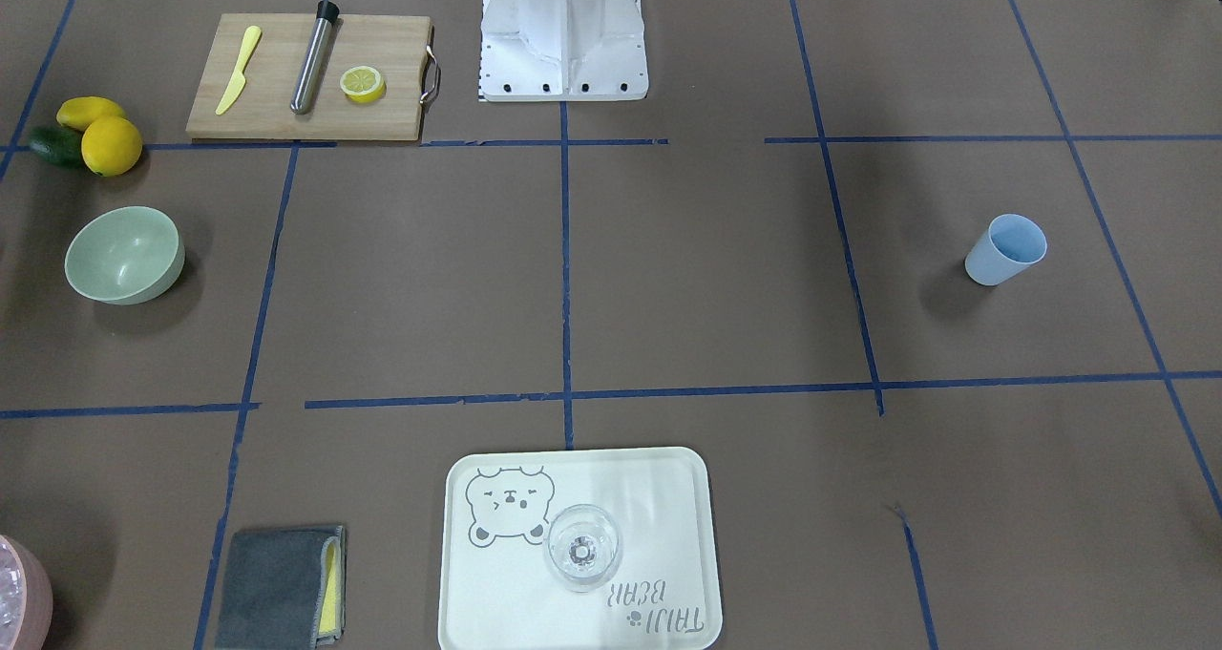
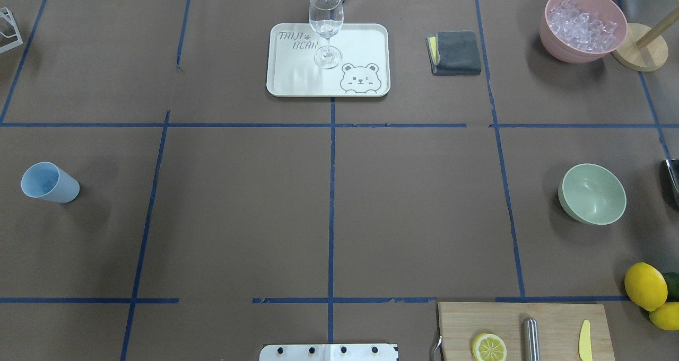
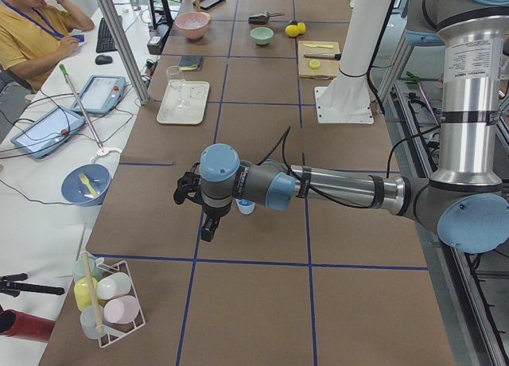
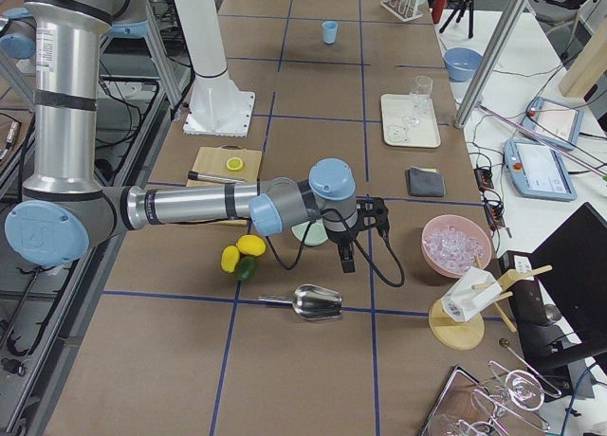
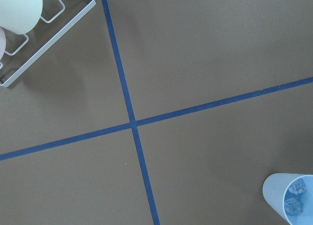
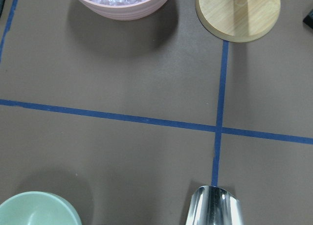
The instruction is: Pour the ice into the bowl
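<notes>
The pale green bowl (image 2: 592, 193) stands empty on the table's right side, also seen in the front view (image 1: 124, 254) and at the bottom left of the right wrist view (image 6: 36, 210). A few clear ice cubes (image 5: 295, 198) lie inside the blue cup (image 5: 291, 198), which stands upright far to the left (image 2: 50, 183). My left gripper (image 3: 184, 192) hovers above the table near that cup; I cannot tell whether it is open or shut. My right gripper (image 4: 377, 213) hangs beside the bowl (image 4: 305, 235); its state cannot be told either. Neither wrist view shows fingers.
A pink bowl (image 2: 583, 24) heaped with ice stands at the far right, a wooden stand (image 2: 639, 53) beside it. A metal scoop (image 4: 318, 303) lies nearby. A tray (image 2: 297, 80) carries a wine glass (image 2: 325, 27). Cutting board (image 2: 551, 318), lemons (image 2: 645, 285), grey cloth (image 2: 456, 52).
</notes>
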